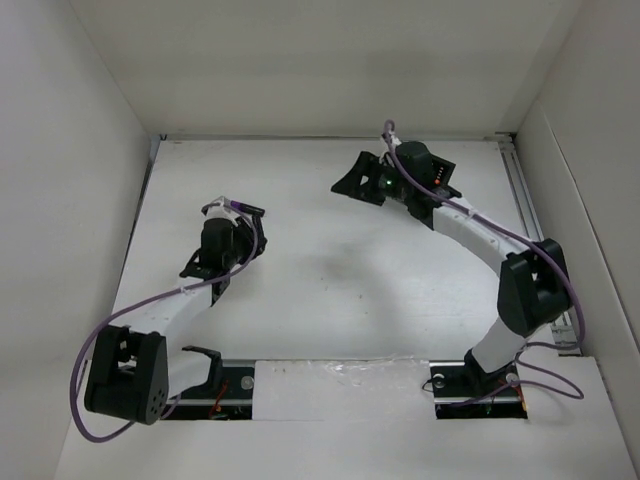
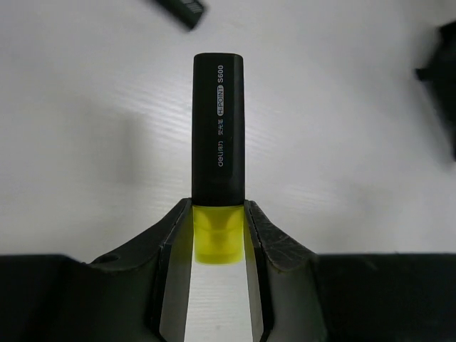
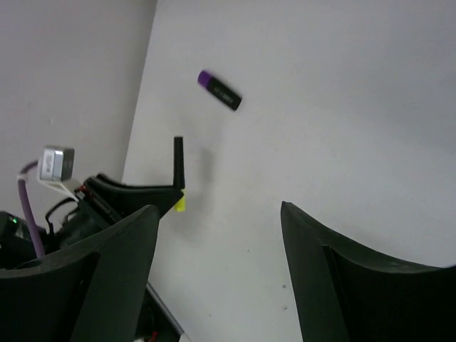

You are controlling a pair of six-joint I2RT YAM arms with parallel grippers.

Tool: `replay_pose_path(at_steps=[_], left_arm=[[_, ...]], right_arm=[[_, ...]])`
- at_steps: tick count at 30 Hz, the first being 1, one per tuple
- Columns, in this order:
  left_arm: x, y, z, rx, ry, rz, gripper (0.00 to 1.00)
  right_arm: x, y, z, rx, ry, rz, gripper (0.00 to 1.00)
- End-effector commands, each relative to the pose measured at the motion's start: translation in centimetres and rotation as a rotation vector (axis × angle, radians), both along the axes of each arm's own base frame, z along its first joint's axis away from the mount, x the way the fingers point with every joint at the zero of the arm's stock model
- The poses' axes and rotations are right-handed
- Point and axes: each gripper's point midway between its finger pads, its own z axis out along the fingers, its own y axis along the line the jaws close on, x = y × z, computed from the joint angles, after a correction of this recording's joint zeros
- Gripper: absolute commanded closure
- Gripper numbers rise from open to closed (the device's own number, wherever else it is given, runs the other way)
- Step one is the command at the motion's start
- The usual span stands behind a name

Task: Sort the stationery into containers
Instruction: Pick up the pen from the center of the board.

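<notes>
My left gripper (image 2: 217, 214) is shut on the yellow end of a black-bodied yellow highlighter (image 2: 218, 128) and holds it above the white table. The black body sticks out past the fingertips. In the top view the left gripper (image 1: 200, 265) is at the middle left. My right gripper (image 3: 219, 210) is open and empty, above the far middle of the table (image 1: 352, 178). A purple-capped black highlighter (image 3: 219, 90) lies alone on the table beyond it. The right wrist view also shows the left gripper (image 3: 121, 191) with the held highlighter (image 3: 178, 162). The organiser box is at the back right in the top view.
White walls (image 1: 60, 150) enclose the table on the left, back and right. A dark object (image 2: 182, 11) lies cut off at the top edge of the left wrist view. A black shape (image 2: 443, 71) shows at that view's right edge.
</notes>
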Motion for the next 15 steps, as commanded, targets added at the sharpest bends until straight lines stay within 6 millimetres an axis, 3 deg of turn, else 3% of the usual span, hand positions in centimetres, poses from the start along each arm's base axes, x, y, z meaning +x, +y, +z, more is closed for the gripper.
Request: replay_pose_path(at_steps=[1,8,15], left_arm=[[0.4,-4.8,5.6,-0.124,-0.229,-0.265,1.00],[-0.9,-7.6,7.7,-0.178,-0.341,-0.443,1.00],[-1.7,-9.3,7.9,-0.184,-0.355,-0.509,1.00]], right_arm=[[-1.7,3.6,2.3,0.026,-0.078,0.175,0.25],[-2.9,7.6,-0.1,0.005,-0.041,0.276,0.21],[-4.5,11.9,-1.3,-0.035,-0.035,0.354,0.20]])
